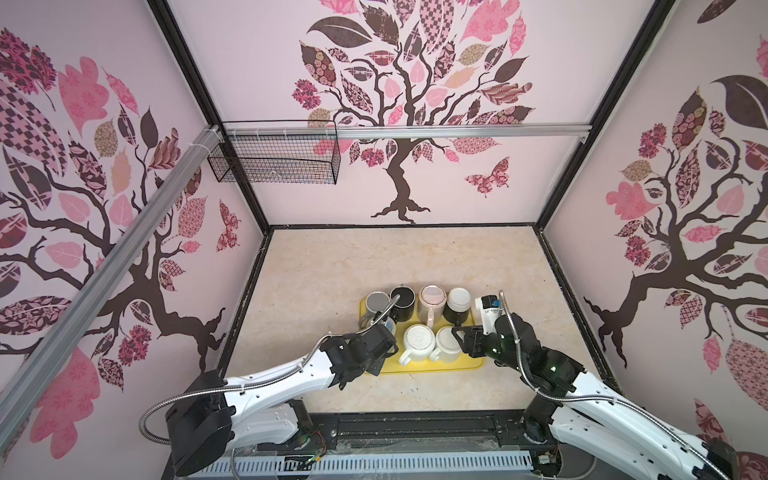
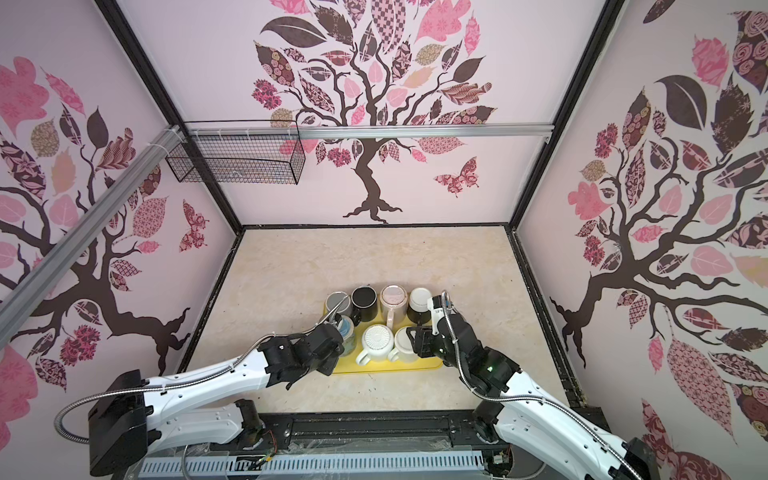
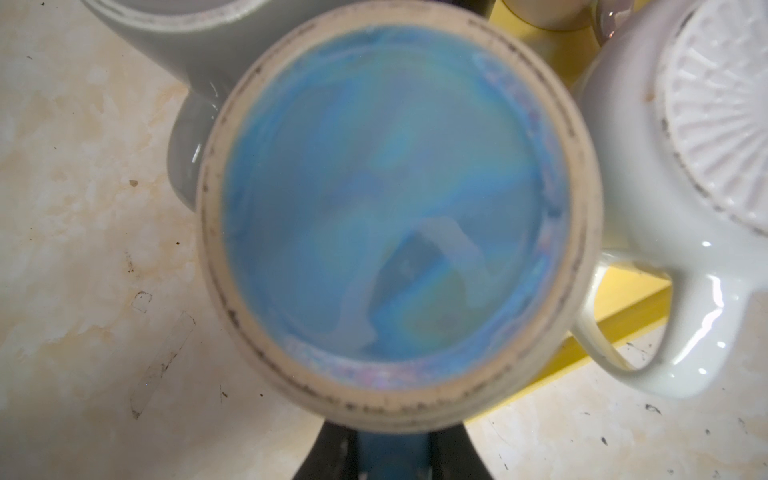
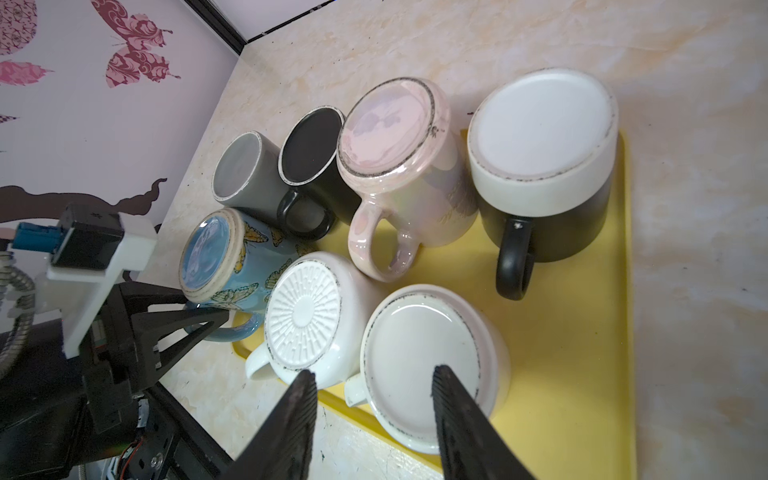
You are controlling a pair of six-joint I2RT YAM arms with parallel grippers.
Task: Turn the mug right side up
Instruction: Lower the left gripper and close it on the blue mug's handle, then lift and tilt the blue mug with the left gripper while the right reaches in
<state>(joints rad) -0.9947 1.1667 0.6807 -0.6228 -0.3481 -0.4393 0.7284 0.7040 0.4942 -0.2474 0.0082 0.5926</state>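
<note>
Right wrist view: upside-down mugs (image 4: 390, 137), yellow tray (image 4: 582, 332).
Left claw (image 4: 220, 322) grips the blue butterfly mug (image 4: 245, 266) by its handle; right claw (image 4: 374, 372) gapes open.

Mugs (image 1: 419, 340) stand packed close on the yellow tray (image 1: 440, 368); the desk (image 1: 374, 257) lies open beyond, far and to both sides.

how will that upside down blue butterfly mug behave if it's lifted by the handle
The blue glazed butterfly mug looks like rigid ceramic, so probably heavy for its size and breakable. Its glossy glaze may be slippery. Held by the handle alone, it would likely swing.
</note>
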